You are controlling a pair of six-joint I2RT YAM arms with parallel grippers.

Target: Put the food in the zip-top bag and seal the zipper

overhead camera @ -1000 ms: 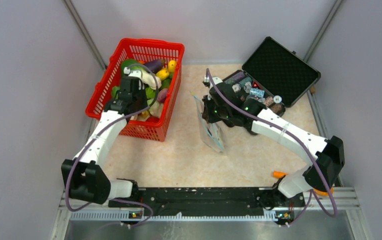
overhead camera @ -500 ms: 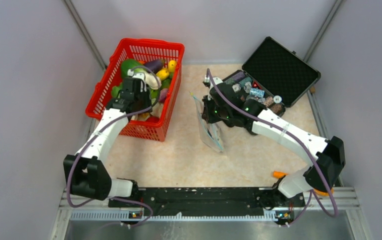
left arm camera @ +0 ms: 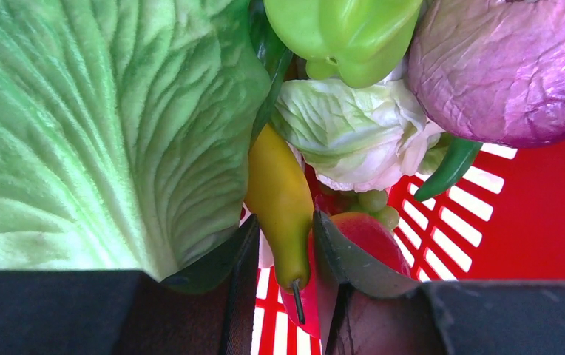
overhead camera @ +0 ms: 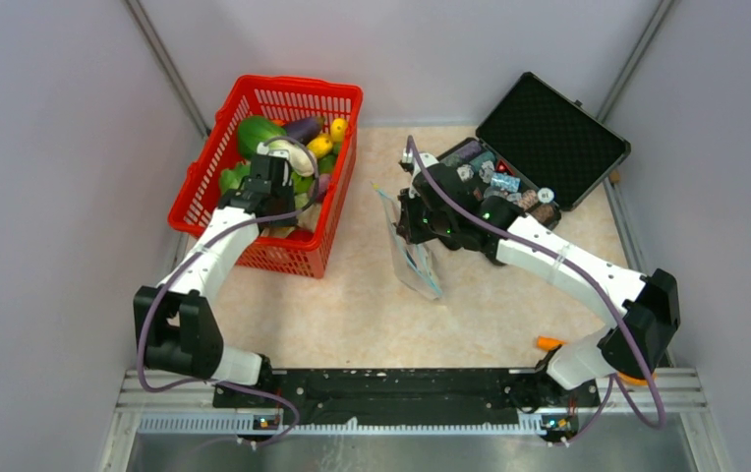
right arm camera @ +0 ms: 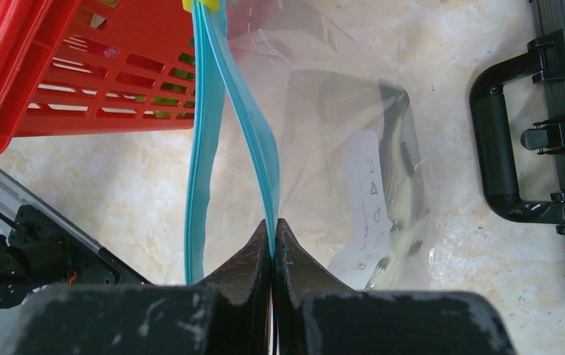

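Observation:
My left gripper [overhead camera: 273,185] is down in the red mesh basket [overhead camera: 293,93] among the food. In the left wrist view its jaws [left arm camera: 285,222] are closing on a yellow pear-shaped piece [left arm camera: 279,185]. A red piece [left arm camera: 372,233] lies just behind the right finger. Leafy greens [left arm camera: 102,126], a green pepper [left arm camera: 339,29] and a purple round piece [left arm camera: 509,66] crowd round. My right gripper [overhead camera: 406,221] is shut [right arm camera: 273,222] on one lip of the light-blue zipper [right arm camera: 261,148]. It holds the clear zip-top bag [overhead camera: 416,261] mouth-up and parted, and the other lip [right arm camera: 198,163] hangs free.
The open black case [overhead camera: 551,123] with small trinkets stands at the back right, its handle [right arm camera: 498,155] close to the bag. An orange tool [overhead camera: 548,343] lies by the right arm's base. The basket wall [right arm camera: 80,74] is just left of the bag.
My left arm has swung right and deeper into the basket. My right gripper and the bag have hardly moved.

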